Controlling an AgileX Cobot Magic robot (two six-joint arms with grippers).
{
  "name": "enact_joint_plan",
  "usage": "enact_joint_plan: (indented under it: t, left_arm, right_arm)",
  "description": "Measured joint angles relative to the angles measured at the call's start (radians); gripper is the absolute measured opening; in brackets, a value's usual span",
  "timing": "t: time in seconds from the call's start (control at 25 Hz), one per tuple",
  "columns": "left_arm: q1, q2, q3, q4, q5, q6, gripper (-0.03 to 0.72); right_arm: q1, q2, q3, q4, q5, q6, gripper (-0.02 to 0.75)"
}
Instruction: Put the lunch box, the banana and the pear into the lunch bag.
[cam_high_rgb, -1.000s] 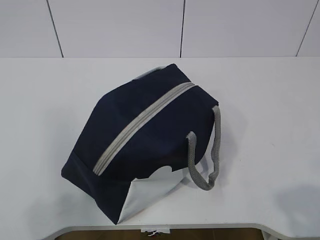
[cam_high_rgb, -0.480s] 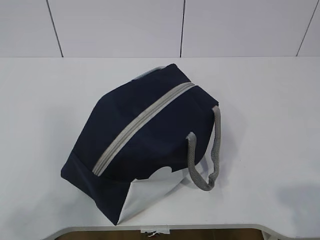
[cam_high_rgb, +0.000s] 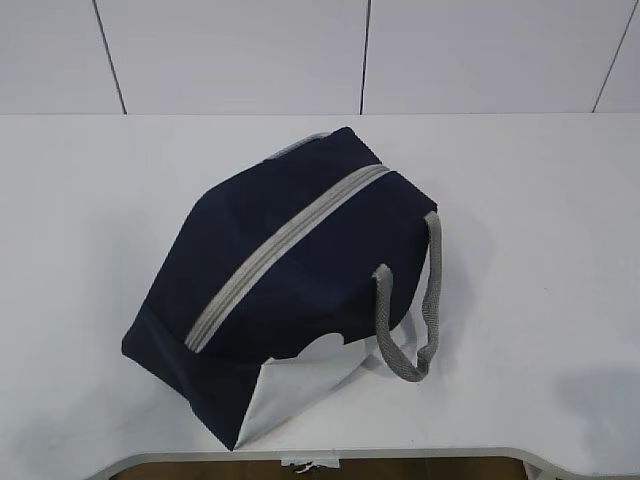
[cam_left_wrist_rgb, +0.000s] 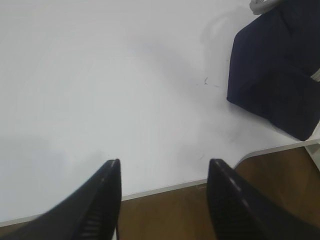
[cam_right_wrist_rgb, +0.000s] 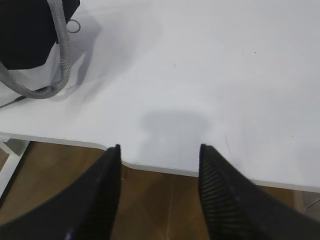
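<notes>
Exterior view: you see the lunch bag (cam_high_rgb: 285, 285) sitting on the white table (cam_high_rgb: 540, 220), a little toward 7 o'clock from the table's middle. It is a boxy navy-blue bag, turned so its long axis runs from 7 o'clock to 1 o'clock. The grey zipper (cam_high_rgb: 285, 255) runs along the top in that same line and looks drawn closed along its visible length. A white end panel (cam_high_rgb: 300, 385) faces the near table edge at 6 o'clock. One grey webbing handle (cam_high_rgb: 415, 310) loops out at the bag's 4 o'clock side and droops onto the table; a second grey strap (cam_high_rgb: 300, 143) peeks out at the far 12 o'clock end. No arm or gripper appears in this view, and the lunch box, banana and pear are not visible in any frame; you cannot tell where they are.

Left wrist view: the left gripper (cam_left_wrist_rgb: 165, 200) hangs over the near table edge with its two black fingers spread wide, nothing between them. A navy corner of the bag sits at 2 o'clock, well apart from the fingers.

Right wrist view: the right gripper (cam_right_wrist_rgb: 160, 190) likewise hovers at the table's front edge, fingers spread apart and empty. The grey handle loop and a small metal ring pull (cam_right_wrist_rgb: 74, 25) lie at 10 o'clock, well clear of the fingers
</notes>
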Motion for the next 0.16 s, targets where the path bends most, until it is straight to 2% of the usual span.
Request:
enact_joint_plan:
  t: [0.16]
  left_arm:
    - [0.000, 0.000, 0.000, 0.000, 0.000, 0.000, 0.414]
  right_arm:
    - [0.000, 0.000, 0.000, 0.000, 0.002, 0.000, 0.396]
